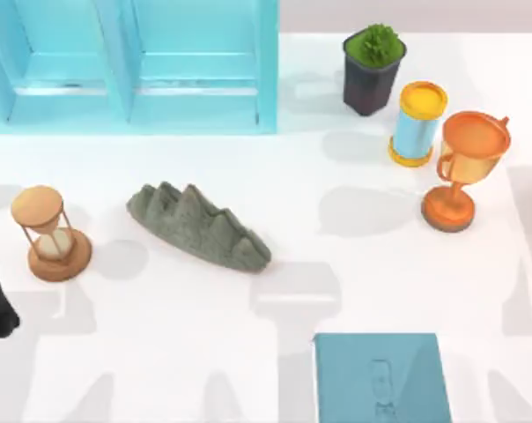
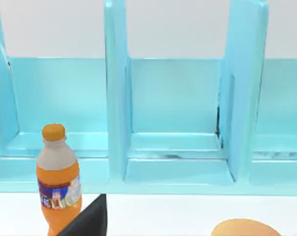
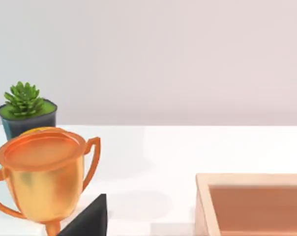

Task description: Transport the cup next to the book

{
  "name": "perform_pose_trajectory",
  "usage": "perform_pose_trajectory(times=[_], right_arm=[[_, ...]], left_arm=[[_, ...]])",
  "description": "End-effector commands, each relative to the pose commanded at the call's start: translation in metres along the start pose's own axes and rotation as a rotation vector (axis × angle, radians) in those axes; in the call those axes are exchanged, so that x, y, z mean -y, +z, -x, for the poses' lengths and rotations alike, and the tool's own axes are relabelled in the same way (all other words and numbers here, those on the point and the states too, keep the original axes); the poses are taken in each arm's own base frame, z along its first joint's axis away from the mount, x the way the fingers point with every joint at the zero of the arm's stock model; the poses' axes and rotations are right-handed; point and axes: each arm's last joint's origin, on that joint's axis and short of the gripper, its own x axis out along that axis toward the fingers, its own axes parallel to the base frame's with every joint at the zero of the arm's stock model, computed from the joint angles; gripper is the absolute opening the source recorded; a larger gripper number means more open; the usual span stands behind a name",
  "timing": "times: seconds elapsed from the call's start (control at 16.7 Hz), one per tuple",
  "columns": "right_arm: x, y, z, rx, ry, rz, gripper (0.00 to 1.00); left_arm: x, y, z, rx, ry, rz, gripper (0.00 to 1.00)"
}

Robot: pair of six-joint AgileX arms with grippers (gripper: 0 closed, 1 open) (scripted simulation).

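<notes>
Two items you track sit well apart: trophy cup (image 1: 464, 167) upright at right, teal book (image 1: 380, 377) flat at near edge; finger state of either gripper: cannot tell.

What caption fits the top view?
Golden trophy cup stands at the table's right, far from the teal book at the near edge, not yet moved.
</notes>
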Motion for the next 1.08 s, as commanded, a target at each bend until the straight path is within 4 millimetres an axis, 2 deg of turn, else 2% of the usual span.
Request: perform_pose_trajectory(times=[0.3,0.54,0.84,1.08], right_arm=[[0.0,0.0,0.0,0.0,0.0,0.0,1.0],[0.0,0.0,0.0,0.0,0.0,0.0,1.0],[0.0,0.0,0.0,0.0,0.0,0.0,1.0],[0.0,0.0,0.0,0.0,0.0,0.0,1.0]], left_arm=[[-0.002,0.001,-0.002,-0.067,0.019,-0.052,1.0],[-0.008,0.012,-0.007,-0.258,0.048,-0.239,1.0],[-0.024,0.05,-0.025,-0.533,0.021,-0.596,1.0],[-0.049,0.089,-0.048,-0.746,-0.073,-0.913,1.0]])
